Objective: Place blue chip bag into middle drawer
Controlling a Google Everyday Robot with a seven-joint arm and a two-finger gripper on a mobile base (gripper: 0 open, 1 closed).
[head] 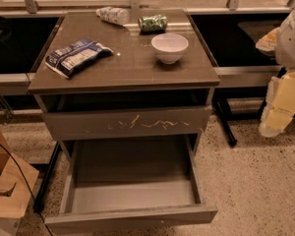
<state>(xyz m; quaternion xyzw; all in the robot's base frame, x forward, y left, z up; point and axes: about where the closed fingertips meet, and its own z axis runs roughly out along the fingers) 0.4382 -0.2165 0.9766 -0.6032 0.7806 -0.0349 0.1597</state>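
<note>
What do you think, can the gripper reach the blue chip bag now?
Probably yes: the gripper hangs right of the cabinet, the blue chip bag lies uncovered at the top's left, only the white bowl between them.

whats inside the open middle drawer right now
Only bare grey floor shows in the middle drawer; its rear is hidden under the scratched drawer front. The blue chip bag lies on the tabletop; the hand hangs at right.

A single camera looks down from above and in front of the desk, at medium range, taking in its whole top and the pulled-out middle drawer nearest the lens. The robot's hand hangs at the right edge.
</note>
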